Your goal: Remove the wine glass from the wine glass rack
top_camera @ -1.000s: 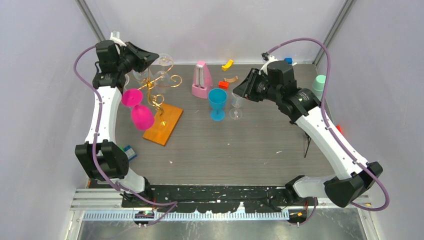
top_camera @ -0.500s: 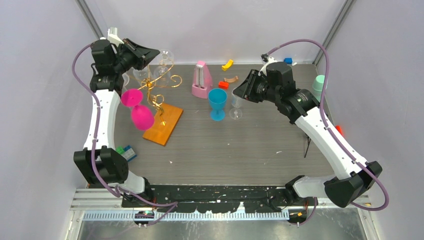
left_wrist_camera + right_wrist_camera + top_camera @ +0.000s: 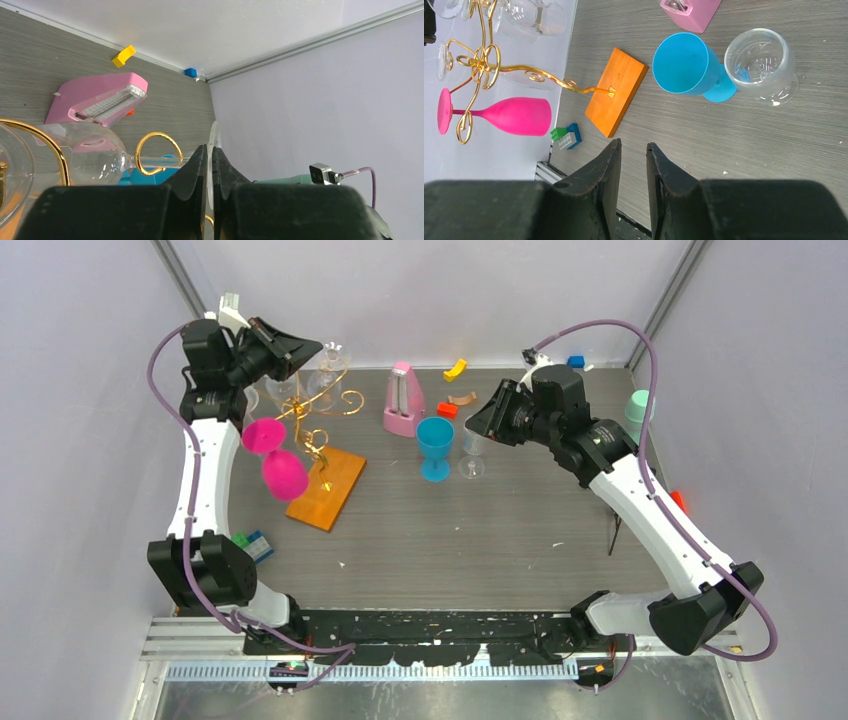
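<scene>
Overhead: the gold wine glass rack [image 3: 318,410] stands at ten o'clock on the tabletop [image 3: 480,530], with the left claw [image 3: 312,346] at its top. Only the left wrist view shows that claw pinched shut on the clear wine glass [image 3: 95,155], gripping its foot. Right wrist view: the right claw [image 3: 633,150] is slightly parted and empty.

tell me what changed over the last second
The left gripper edged slightly toward the back wall, its jaws closing the last bit onto the foot of the clear wine glass, whose stem still sits in a loop of the wine glass rack. The right gripper, pink glass and blue goblet stayed put.
</scene>
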`<state>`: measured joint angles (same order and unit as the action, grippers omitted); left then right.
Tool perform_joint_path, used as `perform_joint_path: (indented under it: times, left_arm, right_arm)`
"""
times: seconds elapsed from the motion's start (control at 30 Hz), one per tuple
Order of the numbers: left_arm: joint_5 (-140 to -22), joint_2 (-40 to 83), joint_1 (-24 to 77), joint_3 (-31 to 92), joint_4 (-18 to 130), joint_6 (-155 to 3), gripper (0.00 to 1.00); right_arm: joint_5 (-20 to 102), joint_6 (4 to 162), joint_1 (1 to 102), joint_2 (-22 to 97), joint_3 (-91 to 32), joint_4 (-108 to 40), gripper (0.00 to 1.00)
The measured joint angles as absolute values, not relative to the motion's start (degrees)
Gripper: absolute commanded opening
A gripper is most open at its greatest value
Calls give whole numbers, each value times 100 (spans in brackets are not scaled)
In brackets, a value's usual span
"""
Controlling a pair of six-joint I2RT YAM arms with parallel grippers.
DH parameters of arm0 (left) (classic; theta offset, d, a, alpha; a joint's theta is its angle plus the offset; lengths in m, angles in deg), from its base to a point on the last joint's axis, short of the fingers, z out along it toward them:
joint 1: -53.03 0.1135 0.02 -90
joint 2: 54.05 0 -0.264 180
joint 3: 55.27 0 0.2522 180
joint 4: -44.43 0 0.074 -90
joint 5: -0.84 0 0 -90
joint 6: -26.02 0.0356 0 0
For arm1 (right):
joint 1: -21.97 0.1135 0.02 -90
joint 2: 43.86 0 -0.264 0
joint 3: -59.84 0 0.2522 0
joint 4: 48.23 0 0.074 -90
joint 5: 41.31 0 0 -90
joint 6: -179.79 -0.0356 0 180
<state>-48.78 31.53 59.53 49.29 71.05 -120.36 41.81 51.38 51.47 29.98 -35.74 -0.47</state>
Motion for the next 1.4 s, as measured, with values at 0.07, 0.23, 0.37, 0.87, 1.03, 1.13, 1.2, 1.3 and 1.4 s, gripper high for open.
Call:
perform_joint_path:
  times: [0.07, 0.23, 0.37, 0.87, 1.03, 1.13, 1.2, 1.3, 1.4]
  left_arm:
    - [-4849, 3188, 5953, 4929, 7077, -12053, 0]
    - [-4760, 3348, 5953, 4932, 7046, -12086, 0]
    - [-4686, 3453, 5940, 4936, 7046, -12106, 0]
    - [-4552, 3453, 5909, 4967, 7175, -12117, 0]
    - [-4653, 3230, 5916, 4967, 7453, -11959, 0]
    - [-4688, 3116, 5938, 4964, 7503, -11953, 0]
    - [-4716, 3055, 5959, 4958, 7501, -11985, 0]
    - [-4758, 2965, 6018, 4881, 7435, -12141, 0]
    - [-4854, 2928, 6073, 4757, 7328, -12368, 0]
  right_arm:
    - [4186, 5121, 5147, 2998, -3572, -64, 31]
    - [4201, 5099, 5147, 2998, -3559, -62, 31]
    - [4214, 5090, 5147, 2998, -3554, -62, 31]
    - [4214, 5079, 5147, 2998, -3543, -64, 31]
    - [4214, 5062, 5147, 2998, -3541, -62, 31]
    - [4214, 5059, 5147, 2998, -3541, -64, 31]
    - [4216, 5059, 5147, 2987, -3533, -64, 31]
    - [4218, 5059, 5147, 2965, -3528, -62, 31]
    - [4218, 5059, 5147, 2946, -3526, -62, 31]
